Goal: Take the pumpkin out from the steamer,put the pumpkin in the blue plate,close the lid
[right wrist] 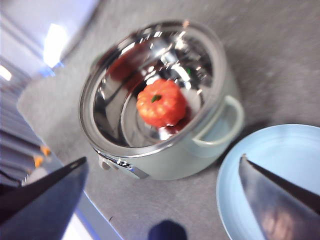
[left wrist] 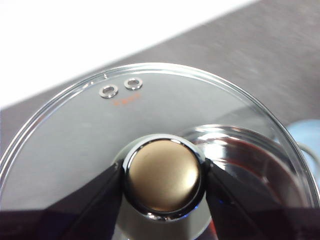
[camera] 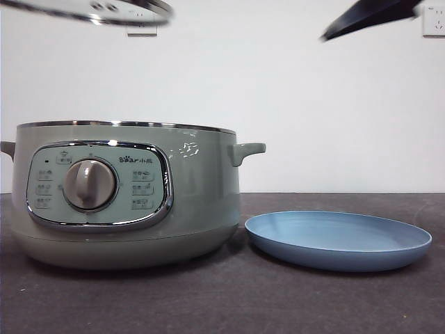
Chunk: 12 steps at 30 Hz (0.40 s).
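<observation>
On the dark table (camera: 208, 292) in the front view, the steamer (camera: 125, 195) is seen standing uncovered at the left, its control panel and grey dial (camera: 89, 184) turned toward the camera. The blue plate (camera: 338, 239) is set just beside it on the right, bare. The lid (camera: 104, 10) is held well above the steamer, only part of its chrome rim being shown at the upper left edge. A black tip of the right gripper (camera: 368, 17) is seen at the upper right, above the plate.

From the left wrist view, the left gripper (left wrist: 164, 180) is shown clamped on the lid's knob (left wrist: 164, 181), one jaw pressed against each side of it. The glass of the lid (left wrist: 75, 140) is spread around the knob, and two small vent rings (left wrist: 120, 87) are seen near its rim. Part of the steamer's bright inside is glimpsed through the glass.

From the right wrist view, the right gripper (right wrist: 160, 200) is held high with its jaws wide apart and nothing between them. The pumpkin (right wrist: 161, 103) is seen lying on the floor of the steamer (right wrist: 200, 145), stem upward. The blue plate (right wrist: 280, 155) is shown close beside the steamer's handle (right wrist: 227, 122).
</observation>
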Each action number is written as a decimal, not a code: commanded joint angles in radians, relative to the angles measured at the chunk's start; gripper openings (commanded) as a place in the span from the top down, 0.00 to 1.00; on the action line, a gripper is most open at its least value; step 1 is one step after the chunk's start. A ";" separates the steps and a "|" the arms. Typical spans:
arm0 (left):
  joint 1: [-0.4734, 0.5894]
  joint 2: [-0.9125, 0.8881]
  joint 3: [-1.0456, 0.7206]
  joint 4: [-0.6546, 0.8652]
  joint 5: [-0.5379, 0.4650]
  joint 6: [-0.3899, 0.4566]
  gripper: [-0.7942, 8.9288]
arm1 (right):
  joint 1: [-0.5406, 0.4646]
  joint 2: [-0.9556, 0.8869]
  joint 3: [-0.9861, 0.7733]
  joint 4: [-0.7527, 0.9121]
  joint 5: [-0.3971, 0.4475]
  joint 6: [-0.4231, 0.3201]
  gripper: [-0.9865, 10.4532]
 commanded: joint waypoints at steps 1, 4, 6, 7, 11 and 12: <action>0.000 -0.055 0.015 0.041 -0.093 0.032 0.93 | 0.072 0.108 0.070 0.009 0.039 -0.029 0.41; 0.000 -0.100 0.015 0.032 -0.173 0.036 0.93 | 0.134 0.219 0.166 -0.008 0.056 -0.050 0.41; 0.000 -0.124 0.015 0.022 -0.220 0.043 0.93 | 0.172 0.293 0.246 -0.047 0.085 -0.070 0.41; 0.000 -0.137 0.015 0.016 -0.244 0.046 0.93 | 0.190 0.335 0.296 -0.078 0.106 -0.083 0.41; 0.000 -0.174 0.015 -0.002 -0.340 0.064 0.93 | 0.250 0.497 0.508 -0.229 0.192 -0.137 0.41; 0.000 -0.180 0.015 -0.005 -0.353 0.068 0.93 | 0.264 0.536 0.555 -0.260 0.211 -0.144 0.41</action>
